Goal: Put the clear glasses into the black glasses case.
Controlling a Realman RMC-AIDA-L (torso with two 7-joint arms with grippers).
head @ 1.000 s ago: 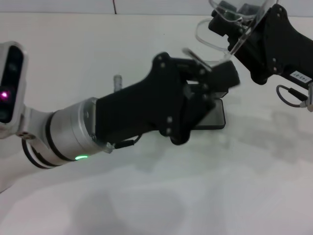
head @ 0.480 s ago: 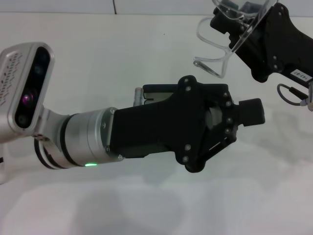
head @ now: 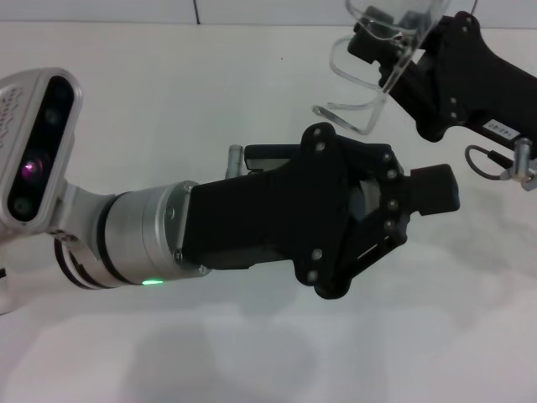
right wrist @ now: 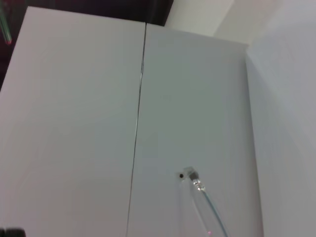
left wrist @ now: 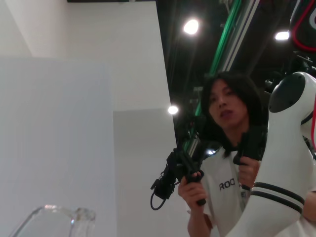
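Since half a second ago your right hand [head: 382, 46] has moved a little to the left and down, and the clear glasses [head: 369, 80] went with it; the left arm is almost in the same place. The right hand is clenched on the clear glasses, at the upper right of the head view, and holds them in the air above the white tabletop [head: 168, 92]. Their thin arms hang down toward the left hand [head: 419, 206]. The left hand lies across the middle of the view and covers most of the black glasses case [head: 264, 154]; only its far edge shows. I cannot tell if the left hand grasps something or is released.
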